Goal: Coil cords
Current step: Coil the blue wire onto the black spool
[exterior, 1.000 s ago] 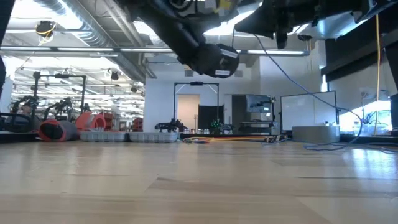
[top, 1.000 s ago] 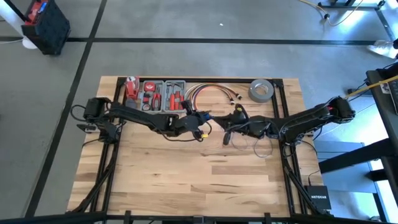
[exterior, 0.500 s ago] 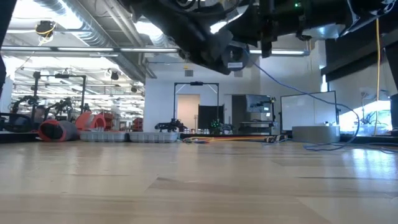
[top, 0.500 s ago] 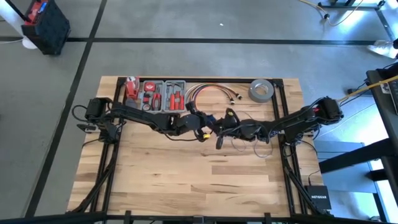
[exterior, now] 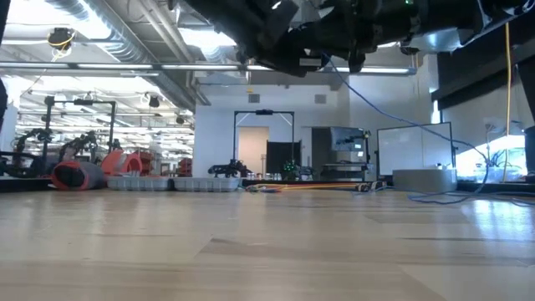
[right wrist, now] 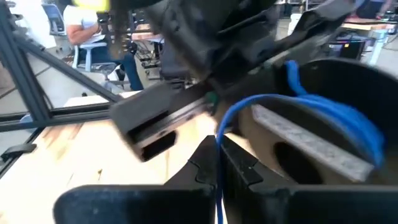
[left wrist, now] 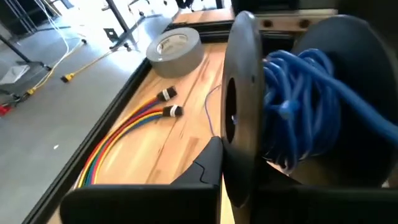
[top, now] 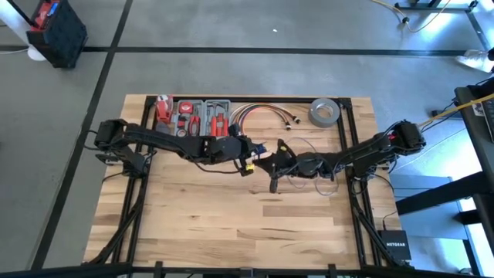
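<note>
A black spool [left wrist: 242,112] wound with the blue wire [left wrist: 305,93] hangs above the table's middle, and my left gripper [top: 253,154] is shut on it. My right gripper [right wrist: 217,171] stands close to the spool's right [top: 279,164], shut on a strand of the same wire. From there the wire [exterior: 393,121] slants down to the table on the right. Its slack loops [top: 323,184] lie on the wood under the right arm. Both grippers sit at the low view's top edge, well above the table. My left gripper has the spool between its fingers. One finger [left wrist: 205,168] lies against the outer face of a flange [left wrist: 239,155]; the spool hides the other. The spool stands on edge, lifted clear of the table. My right gripper pinches a single strand of the blue wire [right wrist: 217,186] between its two fingertips, coming about level from the table's right. Past the fingers the wire curves up onto the spool [right wrist: 311,118].
Along the far edge stand a tray of red tools [top: 193,120], a bundle of coloured cables with plug ends [top: 262,116] and a grey tape roll [top: 324,113]. The near half of the wooden table [top: 231,224] is bare wood.
My right gripper has gone toward the table's left and a little down, closing in on the spool with the wire still pinched. My left gripper has risen and rolled, lifting the spool to the low view's top edge.
</note>
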You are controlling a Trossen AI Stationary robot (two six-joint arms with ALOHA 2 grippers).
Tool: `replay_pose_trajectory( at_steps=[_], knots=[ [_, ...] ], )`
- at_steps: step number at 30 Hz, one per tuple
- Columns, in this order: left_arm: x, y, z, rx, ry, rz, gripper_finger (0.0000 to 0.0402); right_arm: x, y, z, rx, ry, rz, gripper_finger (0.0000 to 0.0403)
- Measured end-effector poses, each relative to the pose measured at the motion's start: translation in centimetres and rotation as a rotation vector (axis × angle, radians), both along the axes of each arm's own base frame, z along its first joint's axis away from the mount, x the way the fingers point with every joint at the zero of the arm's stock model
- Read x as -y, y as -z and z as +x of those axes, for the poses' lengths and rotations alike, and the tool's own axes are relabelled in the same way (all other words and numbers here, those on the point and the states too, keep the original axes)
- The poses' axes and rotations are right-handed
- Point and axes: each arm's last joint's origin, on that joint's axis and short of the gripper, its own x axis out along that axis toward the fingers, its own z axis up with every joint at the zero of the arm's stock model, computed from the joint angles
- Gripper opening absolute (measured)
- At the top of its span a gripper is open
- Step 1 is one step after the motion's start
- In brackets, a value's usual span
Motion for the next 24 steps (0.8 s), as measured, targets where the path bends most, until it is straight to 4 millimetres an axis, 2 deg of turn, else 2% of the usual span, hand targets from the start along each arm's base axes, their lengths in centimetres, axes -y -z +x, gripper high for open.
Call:
replay_pose_trajectory(
  at_steps=[4,12,16,24],
  knots=[
    [0.1,-0.5,0.1,0.042,0.021,-0.008,0.0,0.0,0.0,0.0,0.002,0.005,-0.001,0.0009],
    [0.4,-0.8,0.8,0.111,0.177,-0.083,0.0,-0.1,-0.6,0.1,0.057,-0.015,-0.034,0.0009],
    [0.4,-0.5,1.0,0.12,0.185,-0.084,0.0,-0.1,-0.5,0.1,0.048,-0.027,-0.035,0.0009],
    [0.2,-1.8,1.5,0.261,0.189,-0.029,0.0,0.0,-0.4,0.1,0.027,0.008,-0.045,0.001]
  ],
)
